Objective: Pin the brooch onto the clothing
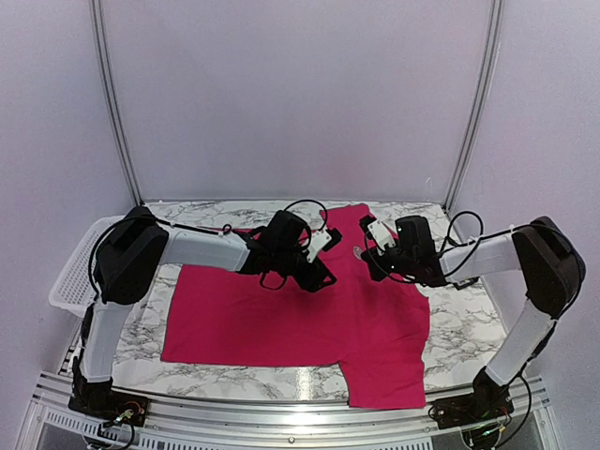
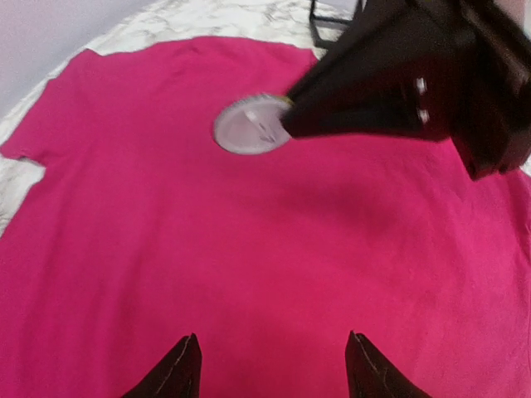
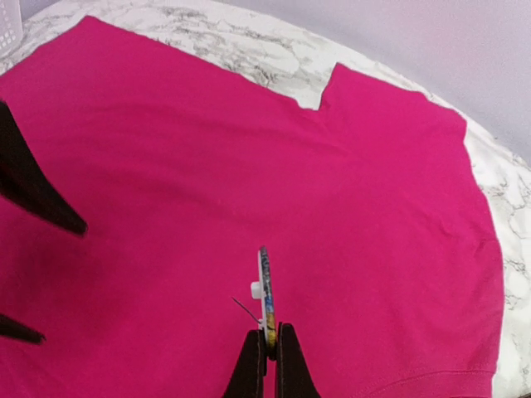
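From above, the T-shirt [image 1: 281, 328] is lying spread flat across the middle of the table [image 1: 459, 328]. The right gripper [image 1: 366, 251] is hanging over its far part, clamping the brooch [image 1: 359, 253]. The left gripper [image 1: 323, 275] is hovering just to the left of it.

In the left wrist view, the left gripper [image 2: 274, 369] is holding its jaws wide apart above bare fabric. The brooch [image 2: 249, 124], a pale round disc, is sitting farther off, pinched at its edge by the right gripper [image 2: 289, 116].

In the right wrist view, the right gripper [image 3: 265, 352] is squeezing the brooch [image 3: 265, 286] edge-on, with a thin pin [image 3: 243, 308] sticking out to the left. The step probably calls for the left jaws to be gathering a small ridge of cloth under the disc, so the pin enters at a shallow angle and catches only the top layer.

The surface is marble-patterned, and the soft cloth looks likely to slide on it. A white basket [image 1: 75, 272] is sitting at the left edge, and pale walls are enclosing the space.
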You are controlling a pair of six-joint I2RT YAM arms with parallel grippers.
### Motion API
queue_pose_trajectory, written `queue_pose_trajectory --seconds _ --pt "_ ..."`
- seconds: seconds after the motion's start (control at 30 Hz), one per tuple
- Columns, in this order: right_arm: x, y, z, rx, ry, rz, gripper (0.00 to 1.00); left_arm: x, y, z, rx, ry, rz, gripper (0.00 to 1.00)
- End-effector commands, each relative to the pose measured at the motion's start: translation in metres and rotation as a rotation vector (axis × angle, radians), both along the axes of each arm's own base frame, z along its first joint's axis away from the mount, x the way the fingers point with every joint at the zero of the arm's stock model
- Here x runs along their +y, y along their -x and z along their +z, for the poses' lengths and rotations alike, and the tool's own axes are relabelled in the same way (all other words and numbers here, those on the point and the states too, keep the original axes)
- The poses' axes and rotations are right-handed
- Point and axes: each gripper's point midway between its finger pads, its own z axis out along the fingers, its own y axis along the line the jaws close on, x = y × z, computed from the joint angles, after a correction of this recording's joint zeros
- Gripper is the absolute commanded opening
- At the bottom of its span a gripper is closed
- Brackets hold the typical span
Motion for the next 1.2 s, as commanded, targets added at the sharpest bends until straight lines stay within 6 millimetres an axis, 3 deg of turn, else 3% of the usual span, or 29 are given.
queue_pose_trajectory --seconds 0.0,0.1,0.27,0.4,0.47,0.6,0.7,0.87,1.03,1.17 --pt "-0.007 0.003 0.037 -0.125 -0.097 -0.040 0.00 -0.012 0.036 -0.036 0.093 -0.049 -0.168 0.64" --pt "-0.009 0.012 0.041 -0.122 -0.141 -0.046 0.00 -0.018 0.049 -0.047 0.099 -0.062 -0.223 0.67" --pt "-0.006 0.034 0.033 -0.053 -0.191 -0.010 0.00 -0.019 0.073 -0.053 0.135 -0.079 -0.293 0.64" --pt "-0.004 0.051 0.033 -0.022 -0.219 0.034 0.00 -0.018 0.103 -0.039 0.128 -0.100 -0.372 0.62" --pt "-0.006 0.056 0.032 -0.030 -0.223 0.036 0.00 -0.016 0.111 -0.044 0.127 -0.126 -0.384 0.62" --pt "-0.002 0.061 0.029 -0.006 -0.271 0.048 0.00 -0.012 0.094 -0.067 0.085 -0.203 -0.315 0.58" --pt "0.001 0.061 0.025 0.004 -0.265 0.055 0.00 -0.014 0.085 -0.071 0.064 -0.221 -0.284 0.54" --pt "0.006 0.067 0.018 0.017 -0.263 0.087 0.00 -0.011 0.090 -0.082 0.085 -0.230 -0.296 0.35" --pt "0.009 0.075 0.011 0.028 -0.275 0.118 0.00 -0.012 0.109 -0.071 0.130 -0.172 -0.370 0.13" --pt "0.011 0.075 0.007 0.040 -0.268 0.128 0.00 -0.013 0.103 -0.065 0.121 -0.161 -0.356 0.00"
